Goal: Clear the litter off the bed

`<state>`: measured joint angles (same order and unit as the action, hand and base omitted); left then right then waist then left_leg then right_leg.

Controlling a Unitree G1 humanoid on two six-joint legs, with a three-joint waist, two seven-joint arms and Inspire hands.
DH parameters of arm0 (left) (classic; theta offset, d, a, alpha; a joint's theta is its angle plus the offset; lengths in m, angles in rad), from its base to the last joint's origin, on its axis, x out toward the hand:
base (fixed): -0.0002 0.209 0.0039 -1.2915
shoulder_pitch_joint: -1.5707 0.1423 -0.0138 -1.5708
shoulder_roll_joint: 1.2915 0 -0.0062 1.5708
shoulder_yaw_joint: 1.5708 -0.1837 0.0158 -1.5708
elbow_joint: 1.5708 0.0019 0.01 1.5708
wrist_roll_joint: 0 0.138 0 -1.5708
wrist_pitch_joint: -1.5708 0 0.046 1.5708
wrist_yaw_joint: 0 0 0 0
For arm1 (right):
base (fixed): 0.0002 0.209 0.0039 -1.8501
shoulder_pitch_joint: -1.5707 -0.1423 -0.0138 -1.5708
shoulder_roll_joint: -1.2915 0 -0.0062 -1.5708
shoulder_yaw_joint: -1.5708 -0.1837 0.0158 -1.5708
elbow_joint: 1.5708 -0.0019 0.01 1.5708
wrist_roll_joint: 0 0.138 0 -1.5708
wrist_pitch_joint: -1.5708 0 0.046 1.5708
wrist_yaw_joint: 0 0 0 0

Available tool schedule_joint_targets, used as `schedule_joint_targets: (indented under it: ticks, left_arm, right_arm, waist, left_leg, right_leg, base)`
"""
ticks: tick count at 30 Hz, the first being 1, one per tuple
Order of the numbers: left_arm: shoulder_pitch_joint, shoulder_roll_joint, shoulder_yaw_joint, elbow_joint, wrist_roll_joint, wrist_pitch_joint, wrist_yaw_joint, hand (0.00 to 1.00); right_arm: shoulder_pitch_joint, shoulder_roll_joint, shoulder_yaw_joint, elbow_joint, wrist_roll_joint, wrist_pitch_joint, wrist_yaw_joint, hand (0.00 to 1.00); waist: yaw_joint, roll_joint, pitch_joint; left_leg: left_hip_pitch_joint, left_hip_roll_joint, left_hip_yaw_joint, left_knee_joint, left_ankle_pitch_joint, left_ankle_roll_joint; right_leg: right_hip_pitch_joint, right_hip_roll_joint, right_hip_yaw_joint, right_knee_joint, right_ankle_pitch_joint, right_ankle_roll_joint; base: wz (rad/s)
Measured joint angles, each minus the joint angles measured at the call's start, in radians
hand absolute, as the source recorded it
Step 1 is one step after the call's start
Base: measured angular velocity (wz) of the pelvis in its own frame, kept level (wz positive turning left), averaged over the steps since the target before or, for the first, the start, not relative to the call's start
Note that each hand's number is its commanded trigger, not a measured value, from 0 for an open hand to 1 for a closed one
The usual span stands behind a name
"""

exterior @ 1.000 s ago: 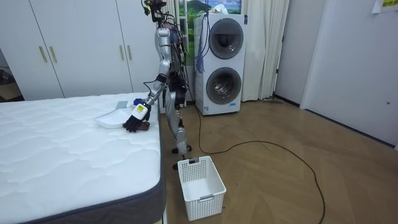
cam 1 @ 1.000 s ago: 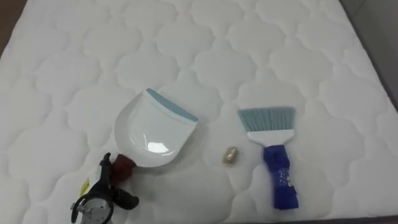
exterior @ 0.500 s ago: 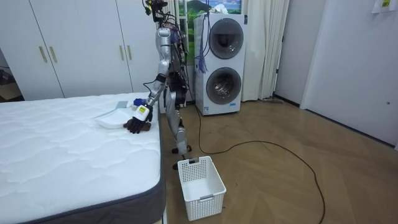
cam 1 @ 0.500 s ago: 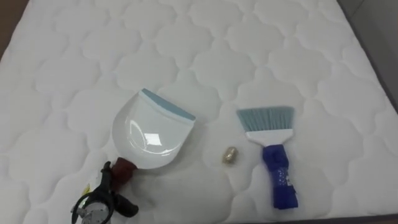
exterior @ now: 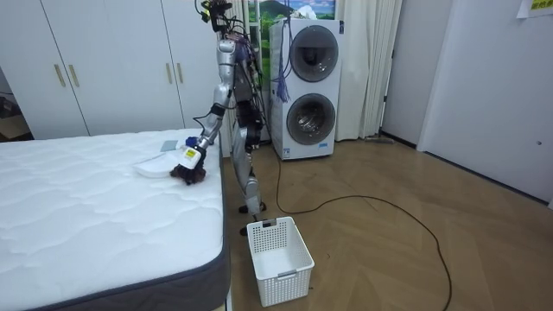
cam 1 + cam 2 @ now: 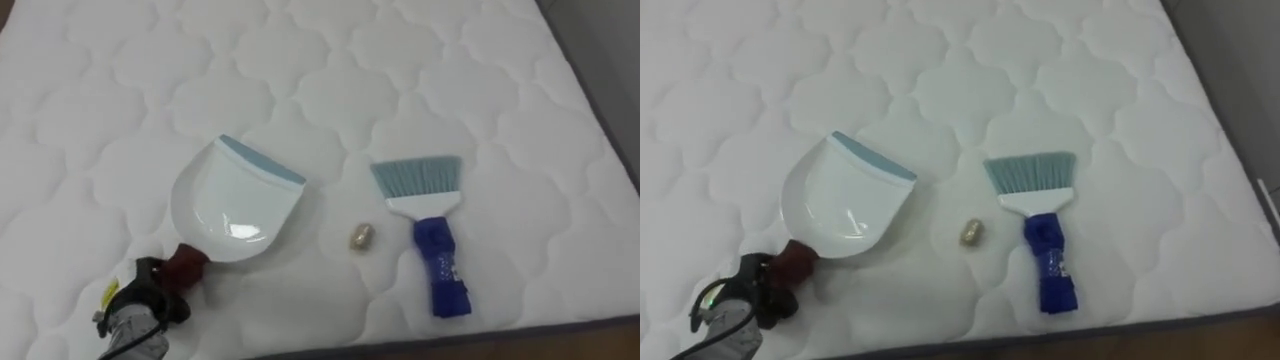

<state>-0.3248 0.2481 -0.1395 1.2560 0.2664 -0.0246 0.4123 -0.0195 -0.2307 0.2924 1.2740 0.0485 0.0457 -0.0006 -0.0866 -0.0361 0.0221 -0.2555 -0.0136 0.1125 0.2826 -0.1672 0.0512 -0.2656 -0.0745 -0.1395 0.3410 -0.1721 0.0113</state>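
Note:
A white dustpan (image 6: 235, 205) with a pale blue lip lies flat on the quilted white mattress (image 6: 300, 60), its dark red handle (image 6: 187, 262) pointing to the lower left. My left hand (image 6: 140, 305) sits at the handle's end with dark fingers closing round it; the room view has this hand (image 5: 187, 166) low on the bed beside the pan. To the right lies a brush (image 6: 430, 240) with a blue handle and light blue bristles, bristles pointing away from me. A small golden-brown scrap (image 6: 361, 236) rests between pan and brush, touching neither.
The mattress's dark side edge (image 6: 600, 100) runs down the right, and its front edge lies just below the brush. In the room view I stand at the bed's side; a white basket (image 5: 278, 259) sits on the wooden floor, stacked washing machines (image 5: 309, 86) behind me.
My left hand's fingers, spread beside the handle before, are closing round it. The whole eye view has shifted a little; pan, brush and scrap keep their places on the mattress.

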Motion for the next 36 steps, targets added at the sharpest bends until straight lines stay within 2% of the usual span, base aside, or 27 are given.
schedule_joint_targets:
  ticks: [2, 4, 7, 17, 26, 30, 33, 36]
  left_arm:
    - [-0.013, 0.008, -0.001, 0.020, 0.000, 0.012, -0.003, 1.00]
    - [-0.013, -0.004, -0.003, 0.035, -0.001, 0.027, -0.011, 1.00]
    - [-0.017, -0.023, -0.002, 0.036, -0.001, 0.022, -0.013, 1.00]
    - [-0.026, -0.025, -0.002, 0.040, -0.005, 0.020, -0.013, 1.00]
    - [-0.025, -0.026, 0.001, 0.041, -0.018, 0.019, -0.014, 1.00]
    - [-0.019, -0.024, 0.000, 0.037, -0.007, 0.016, -0.012, 1.00]
    - [-0.017, -0.015, 0.000, 0.034, 0.040, 0.014, 0.002, 1.00]
    - [0.012, 0.004, 0.001, -0.009, 0.104, 0.003, 0.033, 1.00]
  right_arm:
    - [0.000, 0.000, -0.001, 0.001, -0.020, 0.000, -0.008, 0.00]
    - [-0.003, 0.000, -0.001, -0.002, -0.028, -0.001, -0.014, 0.00]
    - [-0.003, 0.000, -0.005, -0.002, -0.034, 0.000, -0.025, 0.00]
    - [-0.001, 0.000, -0.040, -0.021, -0.041, 0.000, -0.046, 0.00]
    - [0.000, 0.000, -0.042, -0.030, 0.033, -0.013, -0.055, 0.00]
    - [0.003, -0.003, -0.082, -0.050, 0.169, -0.036, -0.054, 0.00]
    - [0.007, -0.005, -0.115, -0.083, 0.237, -0.046, -0.061, 0.00]
    - [0.013, -0.004, -0.163, -0.111, 0.329, -0.058, -0.087, 0.00]
  waist:
    - [-0.006, 0.000, 0.0000]
    - [-0.019, -0.001, 0.0007]
    - [-0.022, -0.002, 0.0017]
    - [-0.022, -0.015, 0.0107]
    - [-0.016, -0.014, 0.0091]
    - [-0.016, -0.004, 0.0031]
    - [-0.016, 0.001, 0.0007]
    - [-0.015, 0.006, -0.0006]
  left_leg:
    - [-0.007, 0.000, 0.000, 0.004, 0.000, 0.000]
    - [-0.019, 0.001, 0.000, 0.009, -0.001, 0.001]
    - [-0.049, 0.000, -0.001, 0.024, -0.001, 0.001]
    - [-0.068, -0.001, -0.001, 0.053, -0.001, 0.001]
    - [-0.066, 0.000, -0.002, 0.045, -0.001, 0.000]
    - [-0.063, 0.000, -0.002, 0.045, -0.001, 0.000]
    - [-0.055, 0.001, -0.002, 0.052, -0.001, 0.000]
    - [-0.031, 0.002, -0.005, 0.051, -0.005, 0.000]
  right_leg:
    - [-0.011, -0.001, 0.000, 0.012, 0.000, 0.000]
    - [-0.025, -0.002, 0.000, 0.022, -0.001, -0.001]
    - [-0.051, -0.003, -0.001, 0.031, -0.003, -0.004]
    - [-0.070, -0.009, 0.001, 0.056, -0.019, -0.010]
    - [-0.066, -0.007, 0.000, 0.053, -0.021, -0.009]
    - [-0.062, -0.007, -0.003, 0.053, -0.021, -0.009]
    - [-0.052, -0.008, -0.004, 0.055, -0.021, -0.009]
    - [-0.021, -0.006, -0.001, 0.044, -0.024, -0.009]
  base:
    - [0.00]
    - [0.00]
    - [0.00]
    - [0.00]
    - [0.00]
    - [0.00]
    - [0.00]
    - [0.03]
